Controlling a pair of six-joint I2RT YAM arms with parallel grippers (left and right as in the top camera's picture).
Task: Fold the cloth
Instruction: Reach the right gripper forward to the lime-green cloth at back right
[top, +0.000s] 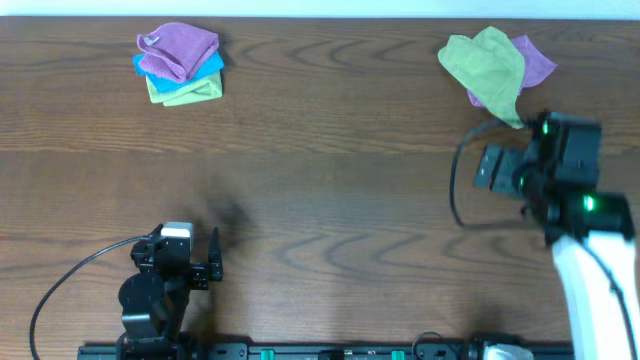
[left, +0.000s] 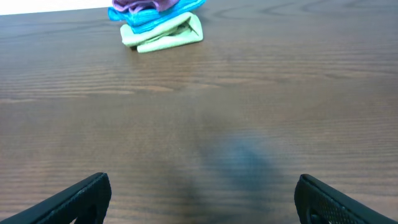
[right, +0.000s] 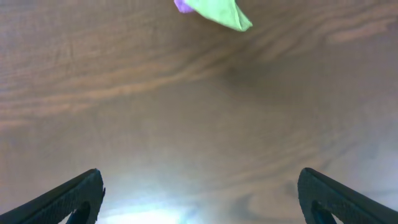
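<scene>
A crumpled green cloth (top: 487, 62) lies at the back right, on top of a purple cloth (top: 537, 60). Its lower corner shows at the top of the right wrist view (right: 221, 12), with a bit of the purple cloth (right: 182, 6) beside it. My right gripper (top: 498, 167) hovers just in front of this pile, open and empty (right: 199, 190), over bare table. My left gripper (top: 195, 262) rests near the front left edge, open and empty (left: 202, 196).
A folded stack of purple, blue and light green cloths (top: 179, 65) sits at the back left, and also shows far ahead in the left wrist view (left: 160, 22). The wooden table (top: 330, 190) spans the view. A black cable (top: 458, 180) loops beside the right arm.
</scene>
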